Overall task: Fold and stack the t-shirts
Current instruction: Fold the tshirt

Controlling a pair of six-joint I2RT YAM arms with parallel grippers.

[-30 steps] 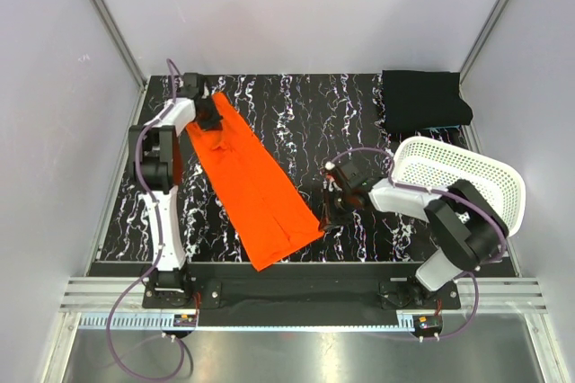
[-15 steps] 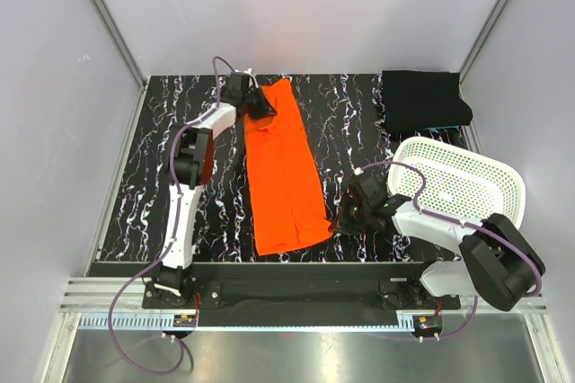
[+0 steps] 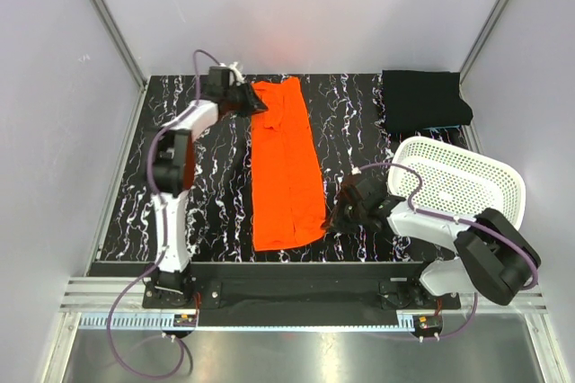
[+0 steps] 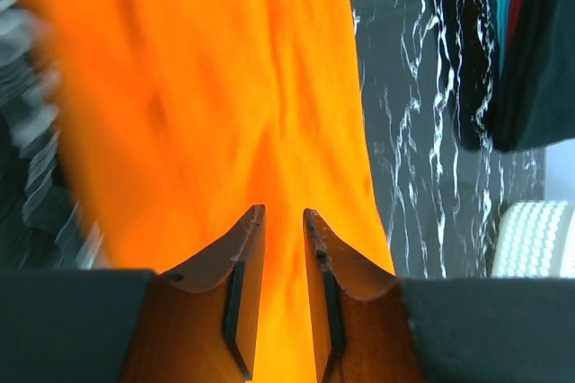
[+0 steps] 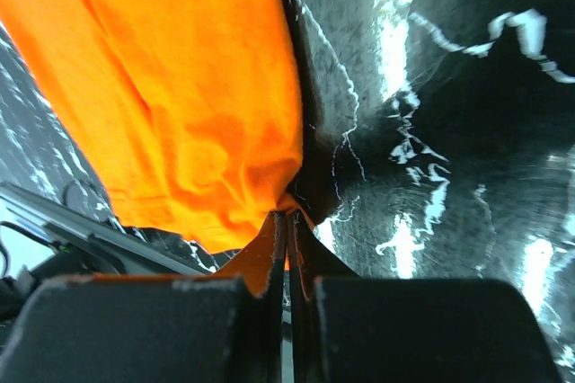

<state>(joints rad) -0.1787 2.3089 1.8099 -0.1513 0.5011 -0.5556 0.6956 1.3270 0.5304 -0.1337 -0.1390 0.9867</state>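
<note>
A black, white-veined table point(image 3: 359, 122) was spread across mid-frame. On it an orange t-shirt point(image 3: 286, 167) was laid lengthwise at centre, a folded black t-shirt point(image 3: 422, 100) at upper right, and a white perforated basket point(image 3: 458, 181) at right.

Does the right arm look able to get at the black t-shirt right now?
Probably not yet: the right gripper is shut on a corner of the orange t-shirt, and the white basket lies between it and the black t-shirt.
</note>
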